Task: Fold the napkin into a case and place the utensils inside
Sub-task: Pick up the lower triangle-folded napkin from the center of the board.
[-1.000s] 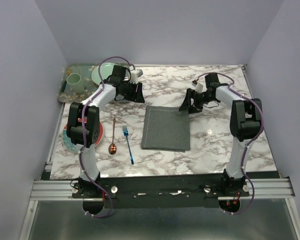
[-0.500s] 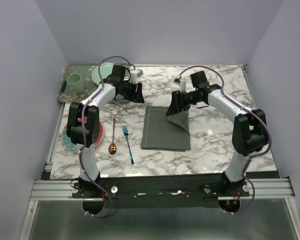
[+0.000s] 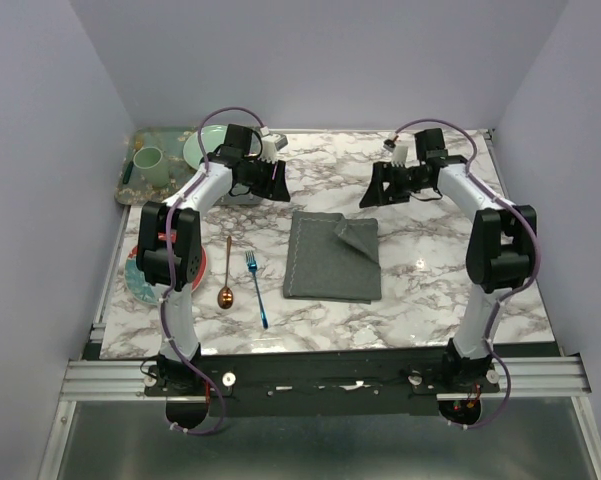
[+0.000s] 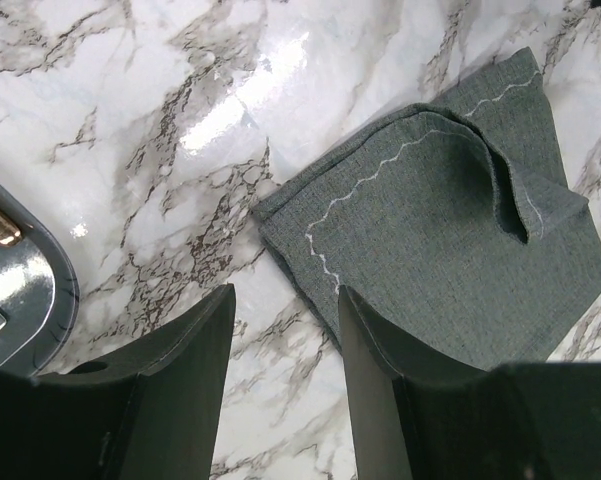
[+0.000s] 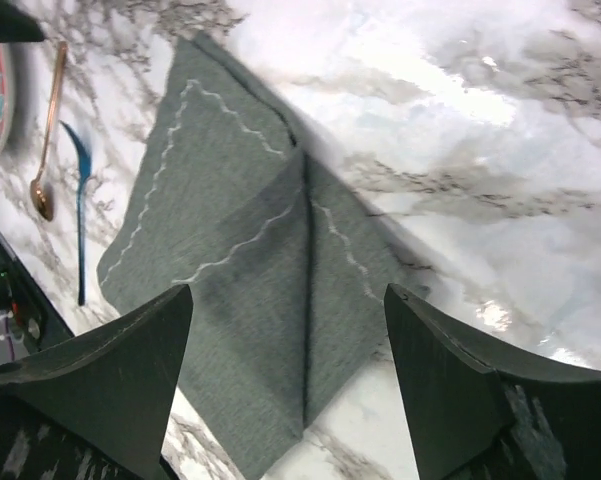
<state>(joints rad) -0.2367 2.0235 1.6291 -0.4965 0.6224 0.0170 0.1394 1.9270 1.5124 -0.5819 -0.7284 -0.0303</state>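
Marble table (image 3: 420, 290), pale lilac walls (image 3: 330, 60)

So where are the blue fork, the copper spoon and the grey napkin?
blue fork (image 3: 257, 290), overhead view, middle of its handle.
copper spoon (image 3: 225, 297), overhead view, its bowl.
grey napkin (image 3: 323, 268), overhead view, flat centre.

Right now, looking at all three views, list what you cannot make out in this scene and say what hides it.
- Left wrist view: the grey dish is cut by the left edge; its contents are unidentifiable.
- Top view: the patterned plate is mostly hidden by the left arm.
- Top view: the pale green plate is partly covered by the same arm.
- Top view: the tines of the fork are too small to count.
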